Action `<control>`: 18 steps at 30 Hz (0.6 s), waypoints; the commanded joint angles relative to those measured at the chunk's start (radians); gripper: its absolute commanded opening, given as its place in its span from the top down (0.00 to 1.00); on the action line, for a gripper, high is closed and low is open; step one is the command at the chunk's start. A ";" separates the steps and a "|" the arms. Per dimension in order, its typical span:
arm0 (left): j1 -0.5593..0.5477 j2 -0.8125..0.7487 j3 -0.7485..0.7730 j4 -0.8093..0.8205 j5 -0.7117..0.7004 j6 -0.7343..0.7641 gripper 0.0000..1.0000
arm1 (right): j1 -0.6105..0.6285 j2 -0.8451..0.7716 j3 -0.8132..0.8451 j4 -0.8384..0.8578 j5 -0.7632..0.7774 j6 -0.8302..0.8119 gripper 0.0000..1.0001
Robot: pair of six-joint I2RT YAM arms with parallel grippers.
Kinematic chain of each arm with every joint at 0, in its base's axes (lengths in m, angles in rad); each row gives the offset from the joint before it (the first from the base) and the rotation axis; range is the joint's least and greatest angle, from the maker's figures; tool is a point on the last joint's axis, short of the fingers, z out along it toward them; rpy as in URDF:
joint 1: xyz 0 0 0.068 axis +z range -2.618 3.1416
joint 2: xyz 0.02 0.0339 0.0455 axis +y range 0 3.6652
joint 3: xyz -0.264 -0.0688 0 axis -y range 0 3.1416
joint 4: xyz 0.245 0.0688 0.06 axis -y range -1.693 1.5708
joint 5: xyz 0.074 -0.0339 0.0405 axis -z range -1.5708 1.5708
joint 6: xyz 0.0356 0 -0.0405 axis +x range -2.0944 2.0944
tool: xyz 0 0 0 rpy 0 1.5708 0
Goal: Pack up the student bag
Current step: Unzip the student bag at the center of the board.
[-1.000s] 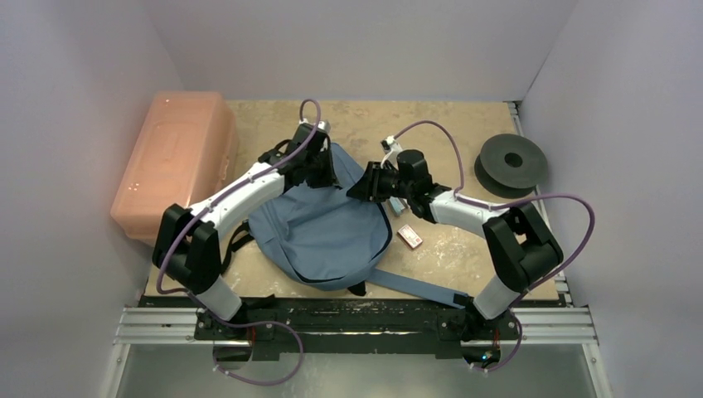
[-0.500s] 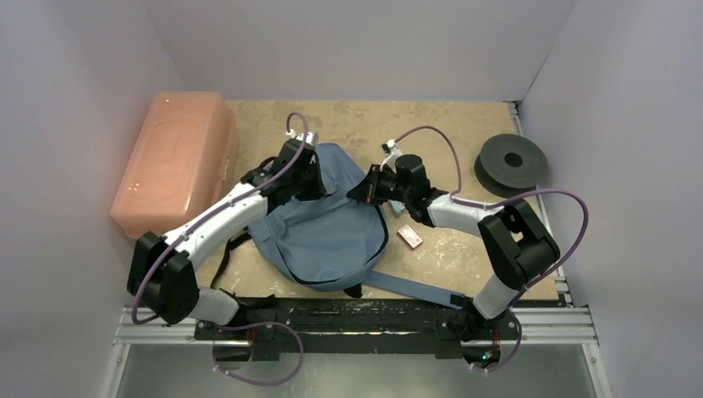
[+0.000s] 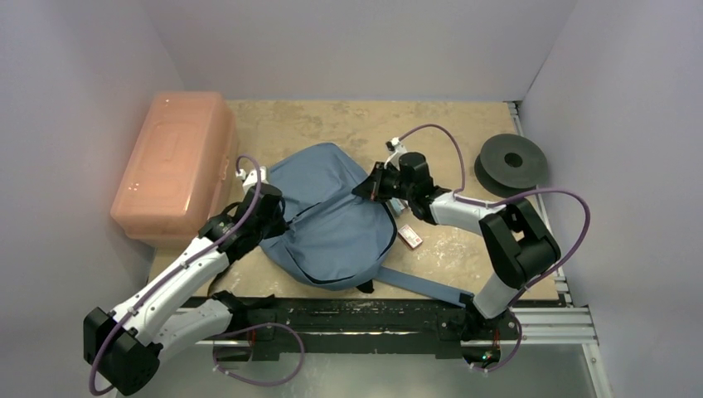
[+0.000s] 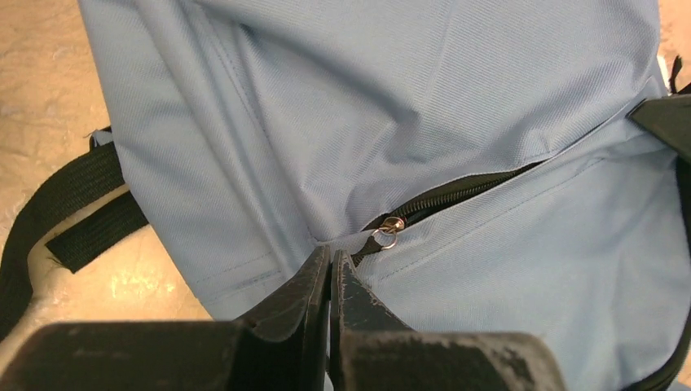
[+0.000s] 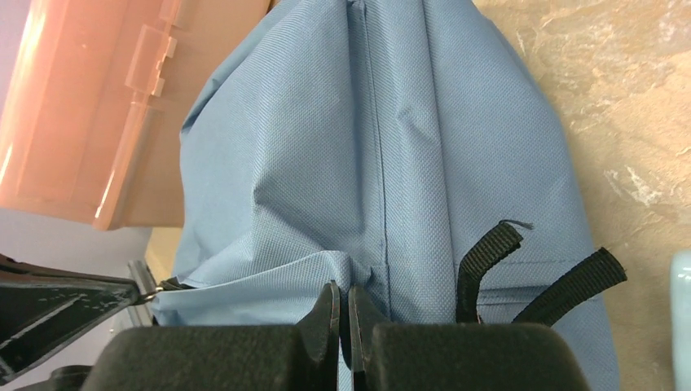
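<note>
No legible text, label or number in view.

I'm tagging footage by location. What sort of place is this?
Probably a robot lab test cell: plain pale walls box in a table, two arms bolted to a metal rail, a student bag as prop.

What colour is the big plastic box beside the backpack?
The box is salmon pink, and it shows best in the top external view.
</note>
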 commanded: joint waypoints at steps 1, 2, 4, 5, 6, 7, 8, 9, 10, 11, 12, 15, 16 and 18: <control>0.005 -0.059 -0.045 -0.153 -0.067 -0.057 1.00 | -0.045 -0.005 0.043 -0.102 0.175 -0.130 1.00; 0.005 -0.061 -0.050 -0.152 -0.061 -0.059 1.00 | -0.043 -0.007 0.054 -0.122 0.176 -0.146 1.00; 0.005 -0.059 -0.055 -0.145 -0.051 -0.055 1.00 | -0.038 -0.016 0.083 -0.166 0.156 -0.181 1.00; 0.006 -0.055 -0.055 -0.132 -0.039 -0.044 1.00 | -0.034 -0.029 0.100 -0.198 0.143 -0.196 1.00; 0.005 -0.052 -0.053 -0.118 -0.022 -0.026 1.00 | -0.021 -0.044 0.122 -0.239 0.149 -0.206 1.00; 0.006 -0.047 -0.046 -0.108 -0.007 -0.017 1.00 | -0.003 -0.061 0.149 -0.302 0.175 -0.213 1.00; 0.006 -0.043 -0.038 -0.101 0.005 -0.011 1.00 | 0.017 -0.078 0.194 -0.365 0.228 -0.218 0.99; 0.006 -0.039 -0.033 -0.093 0.017 -0.005 1.00 | 0.044 -0.095 0.225 -0.442 0.296 -0.211 0.88; 0.005 -0.037 -0.031 -0.085 0.025 0.000 1.00 | 0.069 -0.108 0.250 -0.514 0.358 -0.187 0.73; 0.005 -0.038 -0.031 -0.077 0.031 0.002 1.00 | 0.089 -0.122 0.265 -0.567 0.415 -0.145 0.60; 0.005 -0.040 -0.031 -0.073 0.034 0.001 1.00 | 0.099 -0.139 0.265 -0.604 0.470 -0.070 0.53; 0.006 -0.050 -0.039 -0.057 0.046 0.000 1.00 | 0.162 -0.167 0.247 -0.667 0.517 0.221 0.39; 0.007 -0.052 -0.042 -0.050 0.053 0.002 1.00 | 0.202 -0.157 0.275 -0.708 0.536 0.282 0.35; 0.006 -0.054 -0.048 -0.039 0.066 0.005 1.00 | 0.272 -0.126 0.350 -0.788 0.580 0.366 0.22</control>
